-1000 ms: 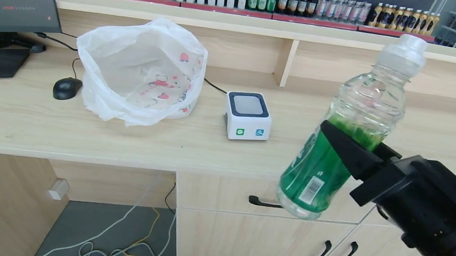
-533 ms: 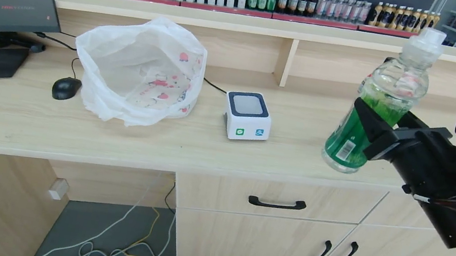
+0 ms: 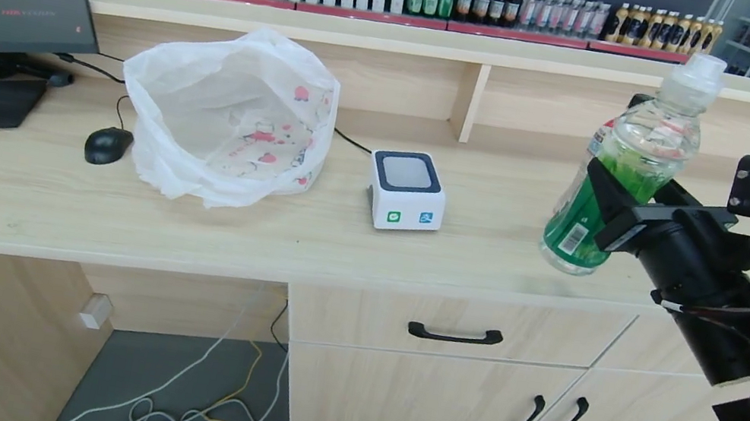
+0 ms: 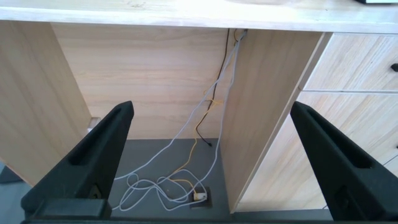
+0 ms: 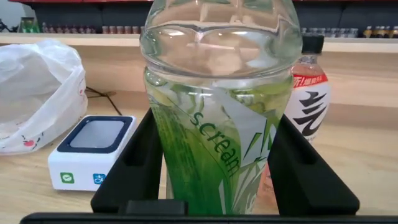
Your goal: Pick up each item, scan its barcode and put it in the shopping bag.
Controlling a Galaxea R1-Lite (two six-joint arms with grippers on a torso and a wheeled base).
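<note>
The green bottle point(image 3: 571, 214) is sitting nearly upright, well to the right of the scanner point(image 3: 406, 190) and low over the counter point(image 3: 412, 263). I cannot tell whether its base is touching. The right gripper point(image 3: 622, 185) is clamping its label band, fingers closed on it. I judge the scanning step is underway. Next, the barcode needs carrying left and turning toward the scanner's window. The shopping bag point(image 3: 230, 115) is gaping open left of the scanner. The left gripper point(image 4: 211, 112) is hanging wide open, empty, below the scanner's level.
</note>
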